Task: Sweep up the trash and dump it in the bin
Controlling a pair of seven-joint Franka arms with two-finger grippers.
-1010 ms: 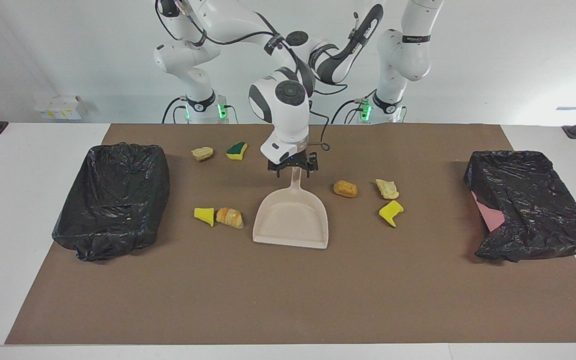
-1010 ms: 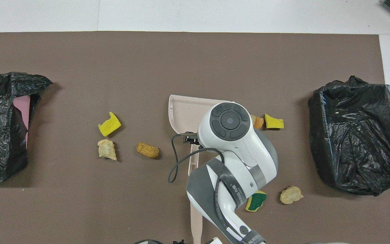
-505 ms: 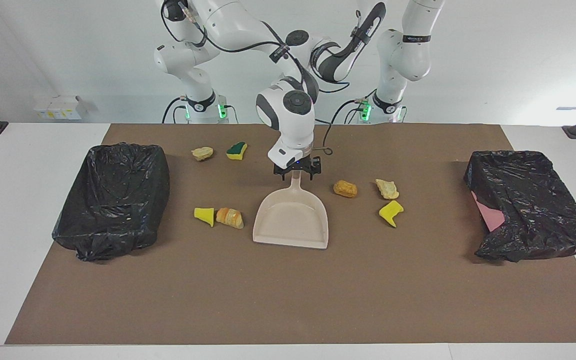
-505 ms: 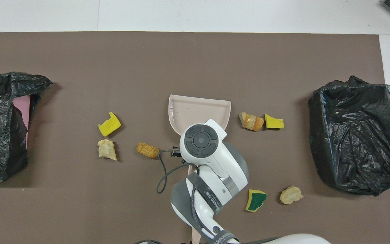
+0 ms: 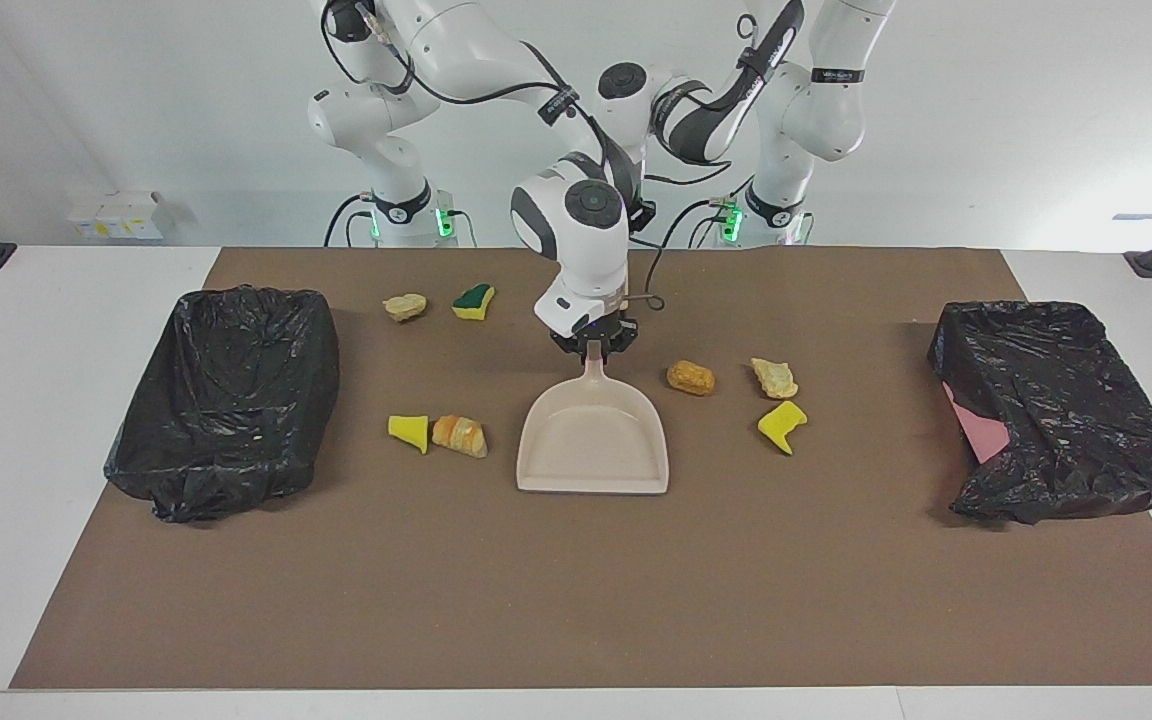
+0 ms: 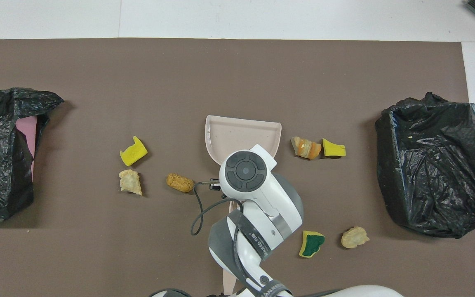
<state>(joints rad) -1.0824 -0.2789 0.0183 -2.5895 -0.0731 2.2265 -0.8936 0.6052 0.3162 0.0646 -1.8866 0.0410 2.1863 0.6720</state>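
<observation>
The beige dustpan (image 5: 593, 445) lies flat mid-table, and its long handle (image 6: 226, 284) runs toward the robots. My right gripper (image 5: 593, 344) is shut on the handle just by the pan. On the right arm's side of the pan lie trash pieces: a croissant (image 5: 460, 435) with a yellow sponge (image 5: 408, 430), and nearer the robots a green-topped sponge (image 5: 473, 300) and a tan lump (image 5: 405, 306). On the left arm's side lie a brown lump (image 5: 690, 377), a tan lump (image 5: 774, 377) and a yellow sponge (image 5: 782, 425). The left arm (image 5: 706, 110) is moving low, its gripper partly hidden.
A black-lined bin (image 5: 226, 300) stands at the right arm's end of the brown mat, and another (image 5: 1056, 315), showing a pink wall, at the left arm's end. The right arm's wrist (image 6: 245, 171) covers the pan's near edge from above.
The right gripper dropped onto the dustpan handle and closed on it. The pan turned slightly and squared up. The left arm moved toward its own side and slightly upward.
</observation>
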